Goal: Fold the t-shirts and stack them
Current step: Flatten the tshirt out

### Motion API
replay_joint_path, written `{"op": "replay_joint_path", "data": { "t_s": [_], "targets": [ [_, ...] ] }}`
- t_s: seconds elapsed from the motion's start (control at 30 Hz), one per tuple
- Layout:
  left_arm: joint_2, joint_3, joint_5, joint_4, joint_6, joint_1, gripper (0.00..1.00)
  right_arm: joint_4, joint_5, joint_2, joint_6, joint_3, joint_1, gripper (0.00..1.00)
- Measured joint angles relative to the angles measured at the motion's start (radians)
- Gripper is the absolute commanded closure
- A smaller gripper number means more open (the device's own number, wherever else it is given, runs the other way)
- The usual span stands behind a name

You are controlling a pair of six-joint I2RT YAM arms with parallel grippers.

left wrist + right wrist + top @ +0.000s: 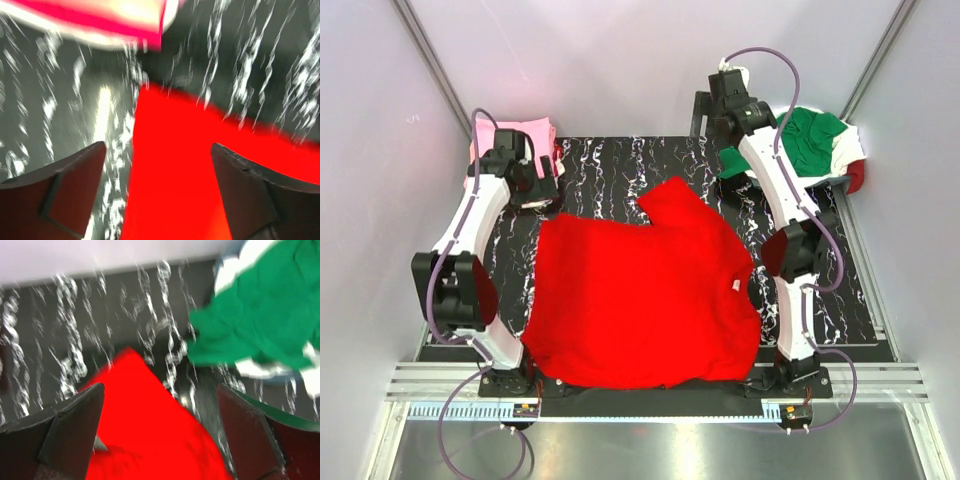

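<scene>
Black, white-veined marbled surface (610,170) seen from above, mid-job. Spread open across its middle, one sleeve pointing to the far side: bright red short-sleeved cloth t-shirt (640,300), mostly flat, no fold made in it yet. Heaped unfolded at the far right corner: crumpled green cloth t-shirt (810,140) on top, white cloth t-shirt (850,150) beneath, a sliver of dark red cloth (857,178) at the heap's edge. Folded and set down at the far left corner: small pink cloth t-shirt stack (525,135), number of layers impossible to tell. Left end effector (157,147) over the red shirt's far left edge, spread wide apart, gripping nothing. Right end effector (161,387) above the far sleeve tip, near the green heap, likewise apart and empty. By the look of it, only a small part done and most left: the red shirt to fold and stack, then apparently three more from the heap.
</scene>
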Motion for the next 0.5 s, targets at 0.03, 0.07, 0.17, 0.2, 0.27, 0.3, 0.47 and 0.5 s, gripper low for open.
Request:
{"op": "replay_joint_path", "data": {
  "t_s": [0.03, 0.07, 0.17, 0.2, 0.27, 0.3, 0.47, 0.5],
  "targets": [
    [-0.003, -0.024, 0.012, -0.019, -0.006, -0.001, 0.05, -0.03, -0.013, -0.001, 0.006, -0.014, -0.003, 0.0],
    [-0.028, -0.044, 0.021, -0.029, -0.009, -0.007, 0.05, -0.042, -0.021, -0.029, 0.013, -0.055, -0.003, 0.0],
    [-0.148, -0.097, 0.034, -0.024, -0.015, -0.021, 0.06, 0.029, -0.076, -0.237, 0.035, -0.373, 0.002, 0.0],
    [-0.206, -0.121, 0.039, -0.019, -0.018, -0.026, 0.06, 0.058, -0.099, -0.329, 0.046, -0.497, 0.005, 0.0],
    [-0.32, -0.185, 0.047, 0.006, -0.029, -0.029, 0.07, 0.106, -0.153, -0.509, 0.08, -0.723, 0.008, 0.0],
    [-0.372, -0.226, 0.051, 0.018, -0.037, -0.029, 0.07, 0.117, -0.176, -0.567, 0.096, -0.789, 0.009, 0.0],
    [-0.449, -0.444, 0.073, 0.089, -0.097, -0.031, 0.1, 0.239, -0.31, -0.703, 0.185, -1.056, 0.016, 0.02],
    [-0.425, -0.483, 0.08, 0.103, -0.11, -0.034, 0.1, 0.252, -0.335, -0.678, 0.199, -1.082, 0.02, 0.02]
  ]
}}
